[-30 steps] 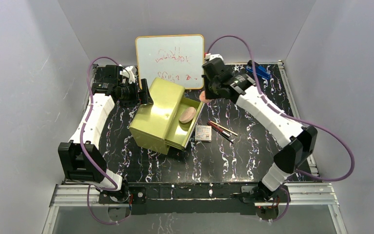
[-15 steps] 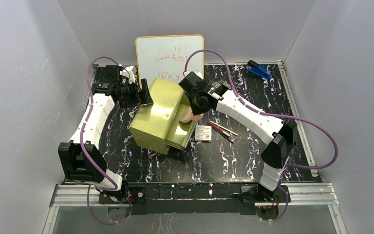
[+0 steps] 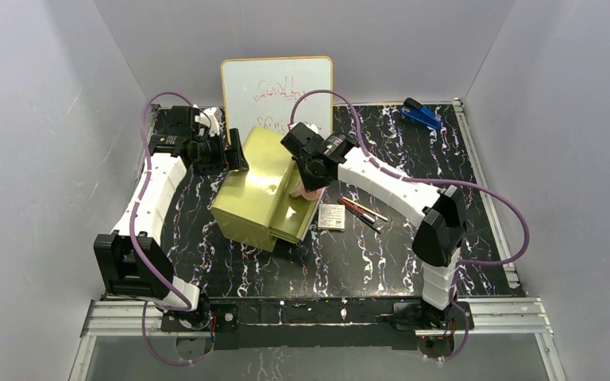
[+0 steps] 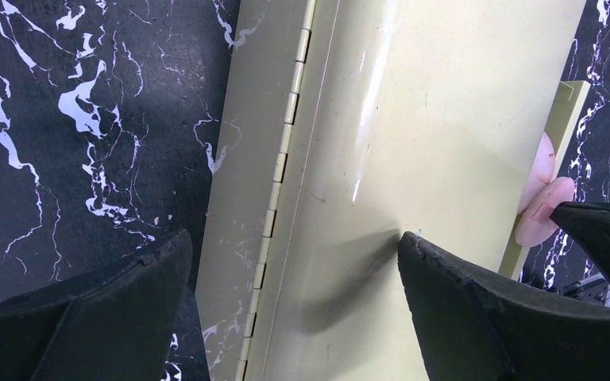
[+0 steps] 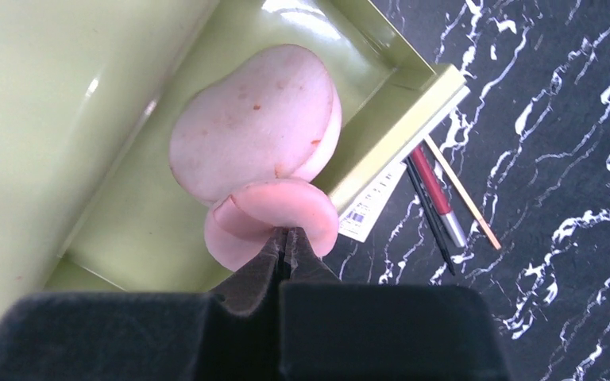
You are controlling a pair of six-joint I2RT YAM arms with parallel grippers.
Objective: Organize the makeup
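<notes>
My right gripper [image 5: 284, 232] is shut on the small pink disc [image 5: 278, 210], folding it, and holds it over the open drawer [image 5: 151, 238] of the green box [image 3: 254, 186]. The larger pinkish-tan disc [image 5: 254, 119] lies in that drawer. The dark-red stick [image 5: 437, 194] and the printed packet [image 5: 368, 208] lie on the table beside the drawer, also in the top view, stick [image 3: 357, 208] and packet [image 3: 332, 216]. My left gripper [image 4: 294, 254] is open, its fingertips astride the box's hinged lid [image 4: 413, 119].
A whiteboard [image 3: 276, 89] stands behind the box. A blue stapler-like object [image 3: 421, 114] lies at the far right corner. A thin black stick [image 5: 429, 218] and a tan stick [image 5: 465, 194] lie by the red one. Grey walls enclose the black marbled table.
My right arm has swung left from the far side with the small pink disc, bringing it down over the open drawer. The left arm has not moved.
</notes>
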